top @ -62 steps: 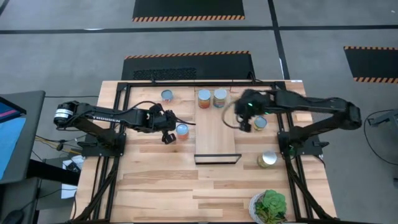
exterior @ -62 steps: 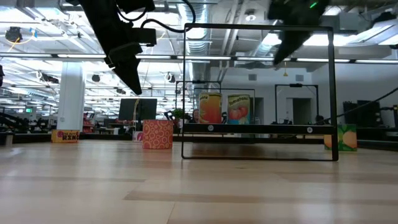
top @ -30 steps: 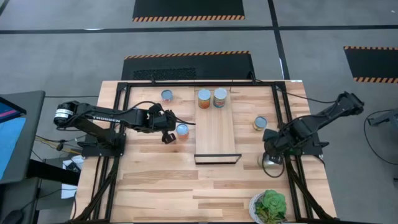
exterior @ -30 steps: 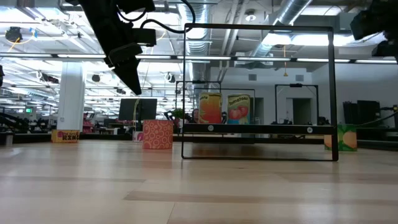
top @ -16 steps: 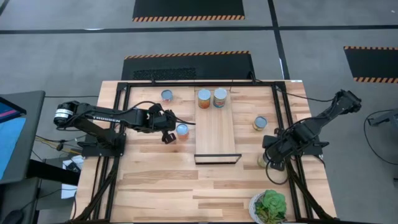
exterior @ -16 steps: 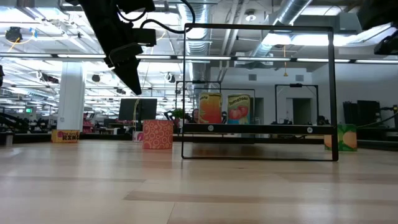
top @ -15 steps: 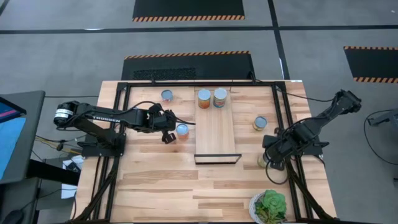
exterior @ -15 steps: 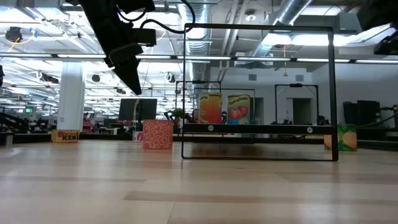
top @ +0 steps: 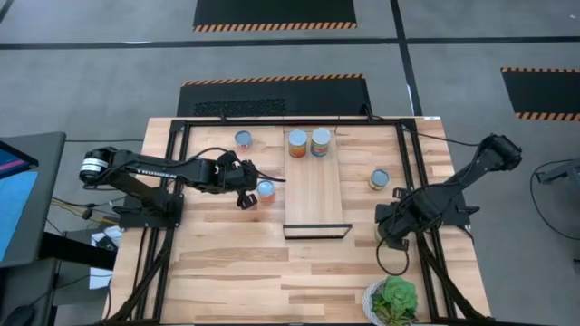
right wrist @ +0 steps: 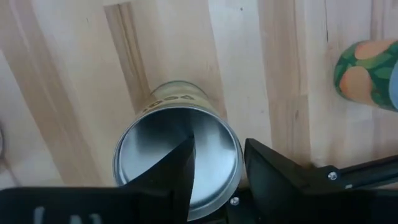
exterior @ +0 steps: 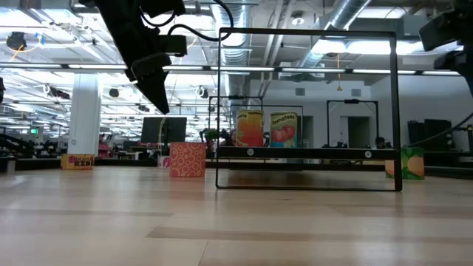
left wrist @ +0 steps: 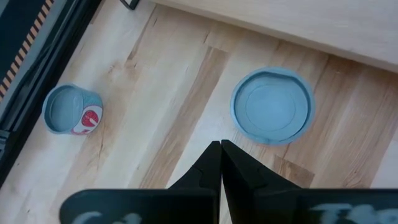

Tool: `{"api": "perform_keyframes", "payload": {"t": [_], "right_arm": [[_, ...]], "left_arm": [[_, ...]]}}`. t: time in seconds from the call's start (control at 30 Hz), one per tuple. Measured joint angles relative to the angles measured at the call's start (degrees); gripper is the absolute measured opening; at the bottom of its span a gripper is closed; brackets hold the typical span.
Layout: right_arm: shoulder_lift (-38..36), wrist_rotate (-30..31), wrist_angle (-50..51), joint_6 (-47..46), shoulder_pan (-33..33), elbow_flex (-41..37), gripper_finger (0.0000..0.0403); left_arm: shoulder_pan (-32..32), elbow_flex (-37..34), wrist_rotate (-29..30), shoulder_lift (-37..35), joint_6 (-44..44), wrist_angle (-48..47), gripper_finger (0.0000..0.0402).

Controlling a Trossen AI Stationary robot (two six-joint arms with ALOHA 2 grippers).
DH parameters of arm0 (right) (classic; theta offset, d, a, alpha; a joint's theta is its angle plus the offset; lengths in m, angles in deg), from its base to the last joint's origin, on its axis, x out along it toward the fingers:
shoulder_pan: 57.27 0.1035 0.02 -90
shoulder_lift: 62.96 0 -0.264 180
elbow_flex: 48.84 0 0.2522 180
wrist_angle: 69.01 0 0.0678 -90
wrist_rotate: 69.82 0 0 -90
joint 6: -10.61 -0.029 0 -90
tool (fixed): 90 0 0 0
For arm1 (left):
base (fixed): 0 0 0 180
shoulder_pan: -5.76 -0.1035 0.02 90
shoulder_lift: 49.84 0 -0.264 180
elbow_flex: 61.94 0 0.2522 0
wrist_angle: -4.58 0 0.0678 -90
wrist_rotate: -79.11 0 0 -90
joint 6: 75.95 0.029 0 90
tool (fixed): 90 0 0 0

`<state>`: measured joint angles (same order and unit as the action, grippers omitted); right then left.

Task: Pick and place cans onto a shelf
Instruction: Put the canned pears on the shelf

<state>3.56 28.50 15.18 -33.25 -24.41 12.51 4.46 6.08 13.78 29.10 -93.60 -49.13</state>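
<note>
- Right gripper (right wrist: 217,168) is mine, partly open, hanging right above a silver-topped can (right wrist: 177,155); one finger crosses over the lid, the other sits just beside its rim. Not gripping it.
- High view: same right gripper (top: 391,234) sits over that can near the table's right edge, just off the shelf's bracket end.
- Left gripper (left wrist: 220,155) pinched tight, holding nothing, fingers pressed together just beside a blue-lidded can (left wrist: 272,106).
- 2nd can w/ red label (left wrist: 70,111) stands farther off in my left wrist view, near the black frame.
- Shelf (top: 314,195) lies mid-table, black bracket at the near short end.
- 2 cans on the shelf's far end, side by side: orange one (top: 297,143) and a red-label one (top: 321,141).
- Another can (top: 379,179) stands on the table btw shelf and right arm base; green/orange label in my right wrist view.
- Leafy plant (top: 393,301) at the table's near right corner.
- Low view: the 2 shelf cans show upright inside the black frame.
</note>
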Motion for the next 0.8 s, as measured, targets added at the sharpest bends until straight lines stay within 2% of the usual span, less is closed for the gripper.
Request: {"api": "perform_keyframes", "payload": {"t": [0.23, 0.67, 0.8], "right_arm": [[2.73, 0.24, -0.19, 0.81, 0.00, 0.14, 0.0140], [2.64, -0.01, 0.04, 0.79, -1.10, -0.11, 0.0014], [2.64, -0.73, -0.08, 1.03, -3.20, -0.04, 0.0007]], "left_arm": [[0.00, 0.00, 0.00, 0.00, 0.00, 0.05, 0.0000], [-0.02, 0.00, -0.02, 0.00, 0.46, 0.52, 0.0000], [0.00, 0.00, -0.02, 0.00, 0.46, 0.51, 0.0000]]}}
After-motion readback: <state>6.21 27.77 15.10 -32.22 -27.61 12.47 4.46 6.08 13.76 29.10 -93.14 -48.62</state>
